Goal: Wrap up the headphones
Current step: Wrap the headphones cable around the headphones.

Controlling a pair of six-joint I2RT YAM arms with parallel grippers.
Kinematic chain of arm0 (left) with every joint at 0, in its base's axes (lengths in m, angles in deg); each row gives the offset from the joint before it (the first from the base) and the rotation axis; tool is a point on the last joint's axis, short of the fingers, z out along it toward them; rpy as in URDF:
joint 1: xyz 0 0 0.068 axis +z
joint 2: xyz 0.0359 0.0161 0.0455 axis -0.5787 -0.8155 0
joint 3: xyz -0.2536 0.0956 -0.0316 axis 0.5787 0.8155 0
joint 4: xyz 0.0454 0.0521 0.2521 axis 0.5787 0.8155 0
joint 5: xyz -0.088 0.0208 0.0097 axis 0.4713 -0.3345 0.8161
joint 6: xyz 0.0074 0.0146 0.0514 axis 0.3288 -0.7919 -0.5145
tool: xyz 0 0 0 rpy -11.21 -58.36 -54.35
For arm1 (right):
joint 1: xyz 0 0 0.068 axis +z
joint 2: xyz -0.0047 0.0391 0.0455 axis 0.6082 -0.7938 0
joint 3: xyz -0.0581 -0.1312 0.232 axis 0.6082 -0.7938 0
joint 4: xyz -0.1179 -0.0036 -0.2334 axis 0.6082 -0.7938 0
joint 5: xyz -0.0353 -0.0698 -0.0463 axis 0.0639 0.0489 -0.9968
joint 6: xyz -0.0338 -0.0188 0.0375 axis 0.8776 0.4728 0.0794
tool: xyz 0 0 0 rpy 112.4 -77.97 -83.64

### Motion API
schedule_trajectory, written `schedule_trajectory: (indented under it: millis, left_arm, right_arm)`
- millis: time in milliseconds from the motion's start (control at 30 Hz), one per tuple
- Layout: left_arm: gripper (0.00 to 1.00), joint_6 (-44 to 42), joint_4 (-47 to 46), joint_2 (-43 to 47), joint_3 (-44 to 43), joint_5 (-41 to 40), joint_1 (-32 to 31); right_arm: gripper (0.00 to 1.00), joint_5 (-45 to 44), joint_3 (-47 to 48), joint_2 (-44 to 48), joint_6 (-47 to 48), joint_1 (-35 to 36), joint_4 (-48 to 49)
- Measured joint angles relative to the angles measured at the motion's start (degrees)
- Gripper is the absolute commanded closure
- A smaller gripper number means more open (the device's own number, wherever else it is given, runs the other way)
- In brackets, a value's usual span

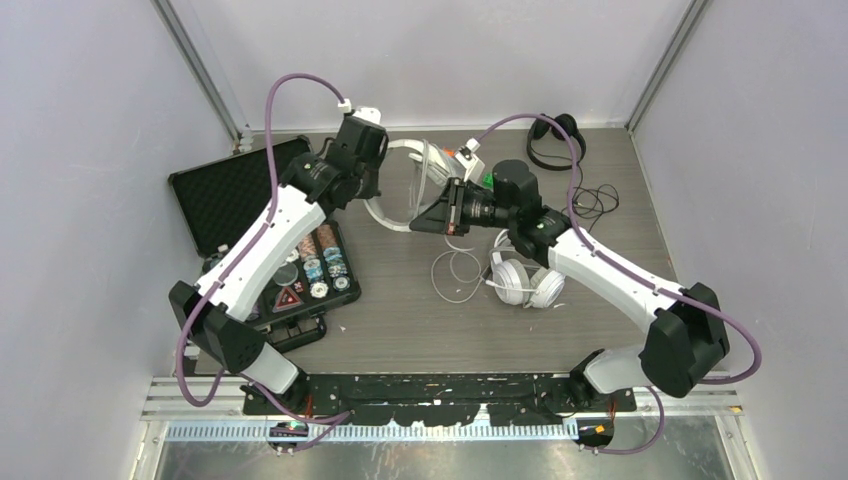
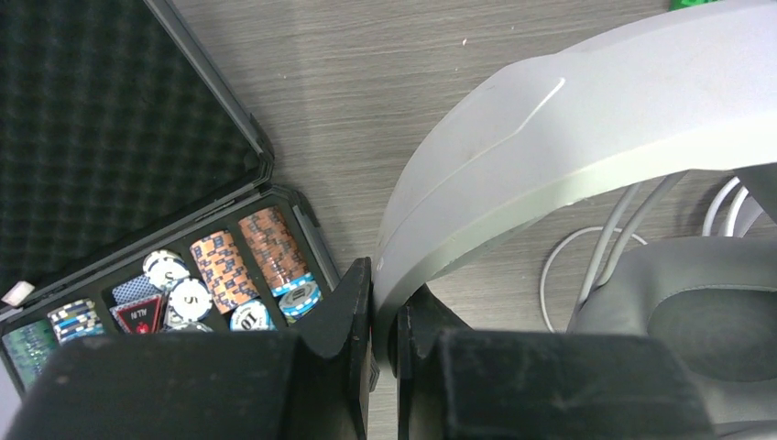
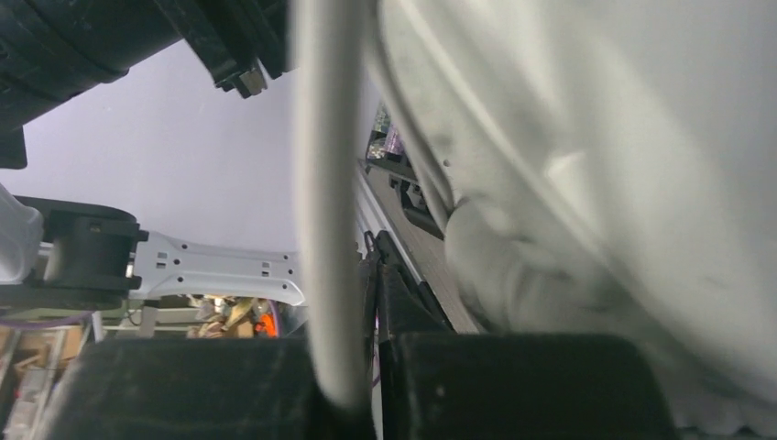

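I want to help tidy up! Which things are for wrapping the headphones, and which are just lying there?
For the job: pale grey over-ear headset, its white cable, white over-ear headset, thin black headset.
Just lying about: open black foam-lined case, striped poker chips.

- From above and behind the arm bases you get the top view. It looks steeply down from far enough back to take in the whole bench [image 1: 420, 330] and the walls [image 1: 90, 150] around it.
- Your left wrist view rides just behind the left tool [image 2: 385, 312] and looks down at the bench from close range. The pale grey headset [image 2: 568, 119] fills its right half and the open case [image 2: 183, 266] its left.
- Your right wrist view sits behind the right tool [image 3: 378, 275] and faces sideways toward a wall, so near the headset that it blurs.
- The top and left wrist views share the case and the headset. The right wrist view shares the left arm [image 3: 211, 270] with the top one.
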Motion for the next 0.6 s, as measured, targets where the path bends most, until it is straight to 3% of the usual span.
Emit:
schedule_trajectory:
  millis: [67,600]
  left_arm:
    - [1.00,0.20,-0.52,0.22,0.39,-0.02,0.00]
    - [1.00,0.15,-4.70,0.90,7.43,-0.33,0.00]
  right_arm:
    - [1.00,-0.94,0.33,0.63,0.81,0.57,-0.81]
    - [1.00,-3.82,14.08,-2.38,4.46,2.25,-7.85]
